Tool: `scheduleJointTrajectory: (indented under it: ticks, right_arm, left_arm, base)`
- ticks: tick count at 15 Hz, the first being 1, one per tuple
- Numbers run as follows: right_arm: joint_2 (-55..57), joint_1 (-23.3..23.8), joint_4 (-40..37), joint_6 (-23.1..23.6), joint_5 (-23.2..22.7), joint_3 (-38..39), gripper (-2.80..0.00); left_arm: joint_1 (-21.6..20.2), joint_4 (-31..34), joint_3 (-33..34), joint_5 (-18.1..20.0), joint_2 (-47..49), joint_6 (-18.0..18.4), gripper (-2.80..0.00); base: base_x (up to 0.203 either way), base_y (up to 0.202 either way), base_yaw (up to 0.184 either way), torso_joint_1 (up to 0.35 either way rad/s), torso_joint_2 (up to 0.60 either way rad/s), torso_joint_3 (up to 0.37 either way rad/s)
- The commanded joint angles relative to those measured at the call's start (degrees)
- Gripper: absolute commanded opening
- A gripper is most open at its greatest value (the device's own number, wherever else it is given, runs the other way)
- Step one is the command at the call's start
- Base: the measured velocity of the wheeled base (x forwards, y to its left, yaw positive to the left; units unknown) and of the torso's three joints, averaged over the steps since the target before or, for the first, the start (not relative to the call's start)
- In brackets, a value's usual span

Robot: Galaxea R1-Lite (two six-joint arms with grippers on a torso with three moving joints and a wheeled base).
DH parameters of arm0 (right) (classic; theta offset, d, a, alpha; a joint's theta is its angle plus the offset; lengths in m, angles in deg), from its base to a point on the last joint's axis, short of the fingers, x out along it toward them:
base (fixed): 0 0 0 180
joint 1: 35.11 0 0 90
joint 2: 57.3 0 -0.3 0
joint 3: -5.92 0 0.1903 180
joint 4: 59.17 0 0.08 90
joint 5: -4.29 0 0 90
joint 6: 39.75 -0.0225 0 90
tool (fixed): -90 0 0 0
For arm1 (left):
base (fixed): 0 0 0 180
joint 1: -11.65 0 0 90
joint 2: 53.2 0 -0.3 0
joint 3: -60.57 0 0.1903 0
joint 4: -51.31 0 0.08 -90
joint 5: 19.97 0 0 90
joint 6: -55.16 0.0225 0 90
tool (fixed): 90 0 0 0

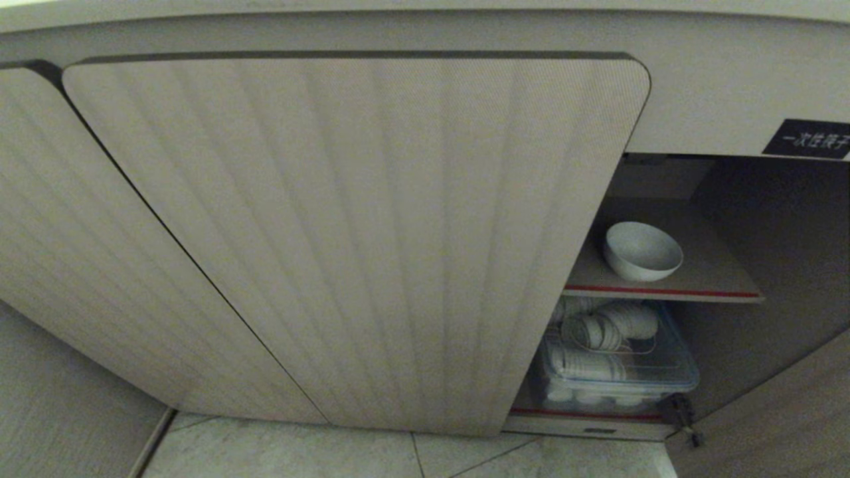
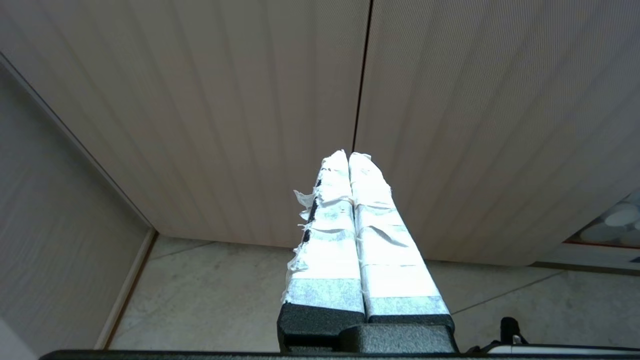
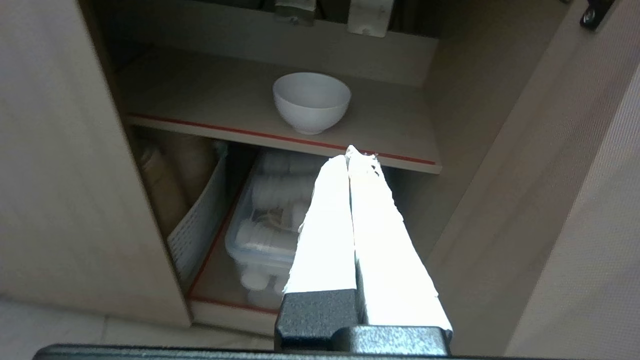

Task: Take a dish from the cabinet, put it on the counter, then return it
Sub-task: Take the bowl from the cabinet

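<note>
My right gripper [image 3: 350, 152], jaws pressed together and empty, points at the bowl [image 3: 311, 101] mid-frame, still on its shelf [image 3: 210, 107]. Left gripper [image 2: 348, 156] is also closed and empty. I judge nothing done yet: fetching, setting down and returning all remain.

left gripper [image 2: 348, 153] — two long tapered fingers [image 2: 327, 240] wrapped in frayed white tape, black textured base at lower centre of frame | right gripper [image 3: 350, 150] — same white-taped fingers [image 3: 325, 225], smoother wrap, on black grainy mount; black housing edge ran along bottom of both frames
</note>
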Motion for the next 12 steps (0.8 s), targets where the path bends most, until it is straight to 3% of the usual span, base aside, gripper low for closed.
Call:
scheduleJointTrajectory:
  ticks: [1, 5, 12]
  right_arm:
    - [0.5, -0.1, -6.6, -0.1, -0.8, -5.7, -2.80]
    - [7.9, -0.2, -6.0, -0.2, -0.9, -8.3, -2.80]
    - [32.2, -0.6, 4.8, -1.4, -0.7, -10.8, -2.80]
  left_arm:
    - [0.0, 0.0, 0.0, 0.0, 0.0, 0.0, -2.80]
    - [0.0, 0.0, 0.1, 0.0, 0.0, 0.0, -2.80]
    - [0.0, 0.0, 0.0, 0.0, 0.0, 0.0, -2.80]
  base:
    - [0.000, 0.000, 0.000, 0.000, 0.00, 0.000]
    - [0.000, 0.000, 0.000, 0.000, 0.00, 0.000]
    - [0.000, 0.000, 0.000, 0.000, 0.00, 0.000]
